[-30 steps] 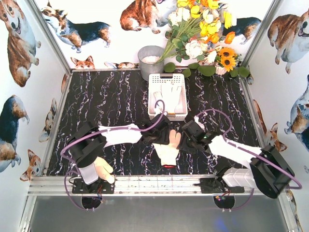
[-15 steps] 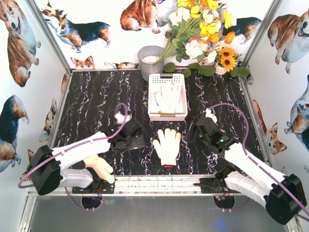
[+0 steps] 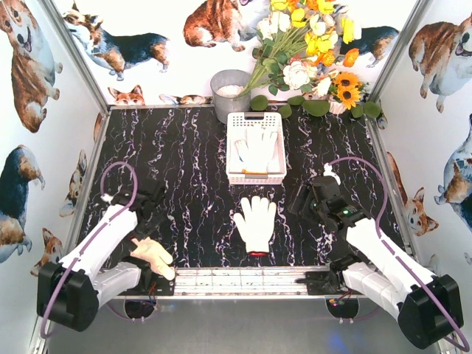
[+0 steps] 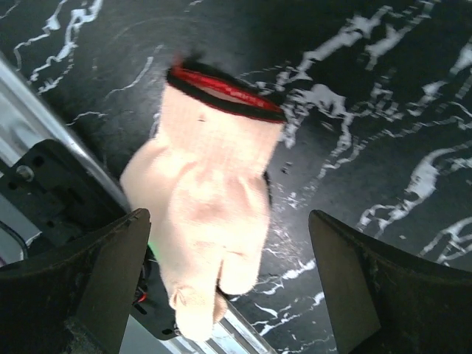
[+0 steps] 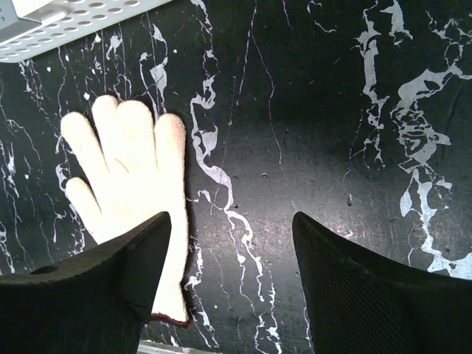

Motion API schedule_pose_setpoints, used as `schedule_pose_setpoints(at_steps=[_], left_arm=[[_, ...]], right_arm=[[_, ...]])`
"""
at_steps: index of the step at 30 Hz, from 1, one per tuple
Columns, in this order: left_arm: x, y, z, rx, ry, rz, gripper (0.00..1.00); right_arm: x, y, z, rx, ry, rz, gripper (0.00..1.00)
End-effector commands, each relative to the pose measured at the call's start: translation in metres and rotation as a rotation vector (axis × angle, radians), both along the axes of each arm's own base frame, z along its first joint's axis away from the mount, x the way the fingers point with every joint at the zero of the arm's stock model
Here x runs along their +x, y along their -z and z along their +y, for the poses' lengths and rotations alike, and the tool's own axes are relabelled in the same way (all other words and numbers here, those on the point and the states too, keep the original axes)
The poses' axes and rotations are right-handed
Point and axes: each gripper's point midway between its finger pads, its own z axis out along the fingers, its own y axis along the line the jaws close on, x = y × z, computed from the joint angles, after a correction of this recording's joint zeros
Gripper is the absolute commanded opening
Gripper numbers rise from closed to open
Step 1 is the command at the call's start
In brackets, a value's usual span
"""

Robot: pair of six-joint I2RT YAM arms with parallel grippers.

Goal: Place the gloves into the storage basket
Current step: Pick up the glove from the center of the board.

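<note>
The black marble-patterned table (image 3: pixel 184 162) filled the floor of the booth. At its far edge stood a bouquet of yellow, white and orange flowers (image 3: pixel 310 44) beside a grey round metal bucket (image 3: pixel 230 94). Just in front of these sat the white rectangular plastic basket with slotted sides (image 3: pixel 255 178), and one white knit glove (image 3: pixel 258 147) lay flat inside it.

A second white knit glove with a dark red cuff edge (image 3: pixel 256 221) lay flat on the table just in front of the basket, fingers pointing toward it and cuff near the front rail. A cream knit glove with a red-and-black cuff (image 3: pixel 151 254) lay at the near left corner, with its fingers over the metal rail.

The left gripper (image 3: pixel 145 221) hung over the cream glove, its jaws spread wide to either side of it (image 4: pixel 228 217) and gripping nothing. The right gripper (image 3: pixel 304 200) was just to the right of the middle glove, jaws likewise spread (image 5: pixel 230 221) over bare table, apart from the glove.
</note>
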Motion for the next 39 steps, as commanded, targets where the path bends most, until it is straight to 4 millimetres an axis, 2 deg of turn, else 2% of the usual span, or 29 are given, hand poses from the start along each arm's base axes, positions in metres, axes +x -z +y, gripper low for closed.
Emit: schedule_pose_setpoints(at_steps=[1, 7, 10, 14, 18, 22, 26, 28, 31, 33, 36, 39], left_arm=[[-0.013, 0.005, 0.016, 0.014, -0.086, 0.03, 0.82], [-0.026, 0.046, -0.004, -0.105, -0.123, 0.11, 0.77], [-0.026, 0.055, -0.009, -0.137, -0.139, 0.099, 0.69], [-0.014, 0.053, -0.017, -0.177, -0.112, 0.052, 0.36], [0.019, 0.041, -0.04, -0.254, 0.009, -0.066, 0.11], [0.059, 0.016, -0.085, -0.284, 0.243, -0.176, 0.0], [0.084, -0.019, -0.136, -0.207, 0.512, -0.235, 0.0], [0.088, -0.033, -0.173, -0.189, 0.688, -0.273, 0.0], [0.088, -0.054, -0.23, -0.218, 0.929, -0.363, 0.0], [0.079, -0.062, -0.261, -0.267, 1.066, -0.407, 0.0], [0.063, -0.074, -0.299, -0.353, 1.213, -0.474, 0.0], [0.049, -0.089, -0.325, -0.438, 1.301, -0.54, 0.0]], right_arm=[[0.007, -0.017, 0.001, 0.028, -0.006, -0.066, 0.69], [0.006, -0.02, -0.002, 0.036, 0.006, -0.079, 0.69], [0.005, -0.023, -0.004, 0.039, 0.014, -0.088, 0.69], [0.005, -0.026, -0.005, 0.044, 0.024, -0.099, 0.69], [0.006, -0.032, 0.0, 0.074, 0.009, -0.108, 0.69], [0.005, -0.04, 0.01, 0.115, -0.027, -0.107, 0.68], [0.003, -0.05, 0.022, 0.16, -0.086, -0.106, 0.68], [0.0, -0.057, 0.03, 0.192, -0.134, -0.109, 0.68], [-0.007, -0.073, 0.049, 0.271, -0.231, -0.101, 0.69], [-0.013, -0.087, 0.064, 0.342, -0.307, -0.096, 0.69], [-0.021, -0.106, 0.083, 0.456, -0.385, -0.083, 0.73], [-0.021, -0.117, 0.093, 0.529, -0.401, -0.076, 0.74]])
